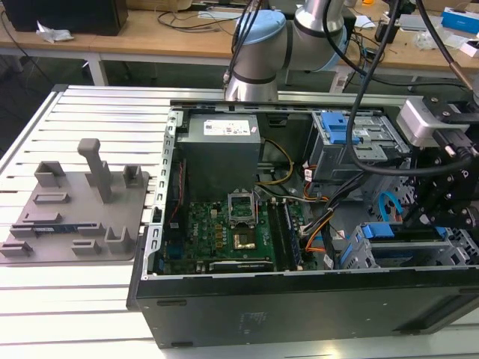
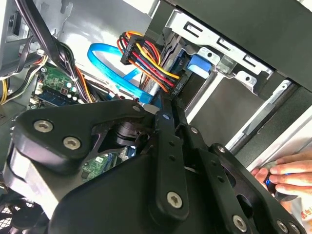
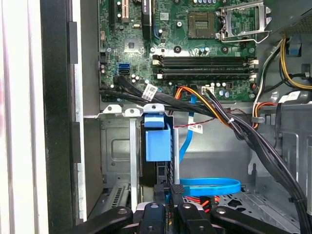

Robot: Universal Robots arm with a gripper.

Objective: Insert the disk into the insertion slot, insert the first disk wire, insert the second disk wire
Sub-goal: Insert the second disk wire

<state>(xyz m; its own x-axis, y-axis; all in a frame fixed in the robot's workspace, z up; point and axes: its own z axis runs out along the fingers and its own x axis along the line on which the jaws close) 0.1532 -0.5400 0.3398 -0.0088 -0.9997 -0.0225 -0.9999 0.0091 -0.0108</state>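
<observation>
First wrist view: I judged the disk already seated in the insertion slot, at six o'clock below the motherboard; my end effector was clenched on a black wire connector; wires seemingly left.

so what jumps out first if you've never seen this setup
The open computer case on the slatted table, its green motherboard bare. At the exterior view's right the black pincer reaches into the drive corner, beside a bright blue cable and the blue-caddied disk in its metal cage.
</observation>
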